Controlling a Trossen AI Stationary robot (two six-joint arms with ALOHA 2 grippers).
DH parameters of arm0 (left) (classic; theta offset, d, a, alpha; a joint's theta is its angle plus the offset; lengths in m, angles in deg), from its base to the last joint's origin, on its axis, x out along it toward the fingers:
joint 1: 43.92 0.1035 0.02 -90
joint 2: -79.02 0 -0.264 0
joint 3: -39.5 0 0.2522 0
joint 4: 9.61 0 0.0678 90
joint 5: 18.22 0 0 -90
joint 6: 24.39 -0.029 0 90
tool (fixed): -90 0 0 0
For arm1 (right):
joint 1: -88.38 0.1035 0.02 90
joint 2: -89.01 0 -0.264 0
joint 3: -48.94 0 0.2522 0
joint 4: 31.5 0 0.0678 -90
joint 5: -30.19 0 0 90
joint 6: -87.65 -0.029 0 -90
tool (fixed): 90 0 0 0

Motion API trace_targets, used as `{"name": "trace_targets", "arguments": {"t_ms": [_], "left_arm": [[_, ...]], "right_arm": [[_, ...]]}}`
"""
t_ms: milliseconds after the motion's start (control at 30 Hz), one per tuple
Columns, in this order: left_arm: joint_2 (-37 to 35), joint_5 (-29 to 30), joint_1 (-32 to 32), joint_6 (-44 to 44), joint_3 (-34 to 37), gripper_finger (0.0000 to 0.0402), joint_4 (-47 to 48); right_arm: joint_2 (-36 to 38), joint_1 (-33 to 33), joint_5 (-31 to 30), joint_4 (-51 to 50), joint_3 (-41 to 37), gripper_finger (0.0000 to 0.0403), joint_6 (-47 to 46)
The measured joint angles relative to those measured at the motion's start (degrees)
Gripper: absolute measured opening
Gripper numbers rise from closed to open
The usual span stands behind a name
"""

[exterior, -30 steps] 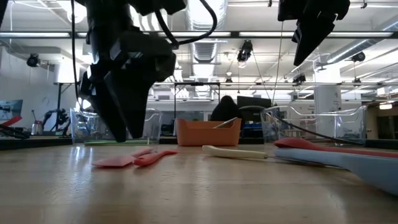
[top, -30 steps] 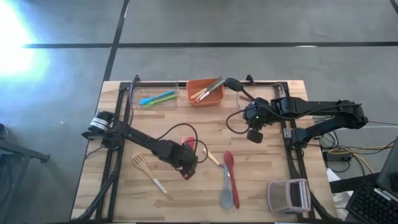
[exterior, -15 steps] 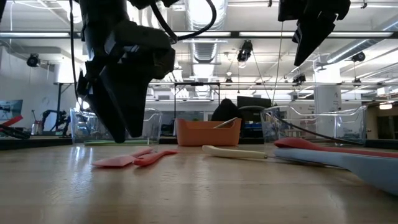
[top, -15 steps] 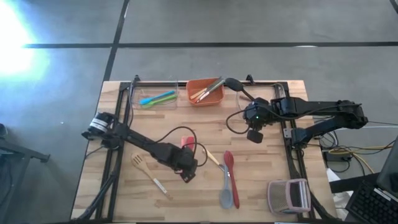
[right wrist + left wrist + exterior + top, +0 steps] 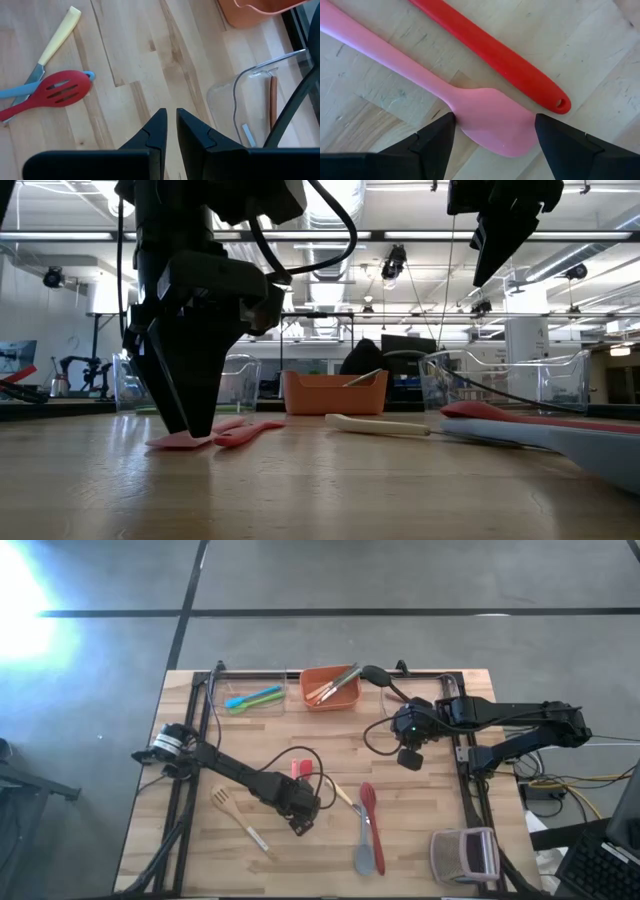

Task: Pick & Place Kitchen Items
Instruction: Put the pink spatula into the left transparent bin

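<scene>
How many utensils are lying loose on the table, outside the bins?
6. Pink spatula and red utensil side by side at the left gripper; wooden spatula on the table's left half; cream-handled knife, red slotted spoon and blue-grey spoon clustered mid-table. The left arm may hide more.

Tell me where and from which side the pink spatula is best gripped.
Probably at the neck, where the wide blade of the pink spatula narrows into its handle, coming straight down from above. It lies flat on the table, and the left end effector already hangs open astride the blade. The red handle beside it lies apart.
</scene>
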Motion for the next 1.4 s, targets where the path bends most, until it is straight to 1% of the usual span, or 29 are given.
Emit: {"name": "trace_targets", "arguments": {"t_ms": [133,233,467,567,800,933,1000,1133,1400], "left_arm": [[-0.84,-0.13,-0.07,-0.31,0.08,0.0278,-0.43],[-1.15,-0.22,-0.29,-0.27,0.18,0.0286,-1.48],[-1.01,-0.3,-0.6,0.36,0.15,0.034,-3.31],[-1.01,0.02,-0.69,-0.68,0.11,0.0355,-3.35],[-0.96,3.0,-1.44,-6.33,0.11,0.0356,-2.94],[-0.92,6.75,-2.08,-9.55,0.11,0.0356,-2.73],[-0.92,7.7,-2.05,-9.75,0.11,0.0356,-2.68],[-0.9,11.94,-2.02,-7.82,0.69,0.0355,-3.27],[-0.92,13.23,-1.94,-7.76,2.88,0.0355,-4.14]], "right_arm": [[0.0,0.02,0.0,0.0,0.0,0.0034,0.0],[0.0,0.02,0.0,0.0,0.02,0.0034,0.09],[0.0,0.02,-0.02,0.01,0.0,0.0034,0.14],[0.0,0.01,-0.02,0.01,0.02,0.0034,0.14],[0.0,0.01,-0.02,-0.01,-0.07,0.0034,0.27],[0.0,0.0,-0.02,-0.01,-0.11,0.0034,0.42],[0.0,0.02,-0.04,-0.01,-0.11,0.0034,0.42],[0.0,0.02,-0.04,0.01,0.09,0.0034,0.42],[0.0,0.02,-0.04,-0.01,0.82,0.0034,1.47]]}}
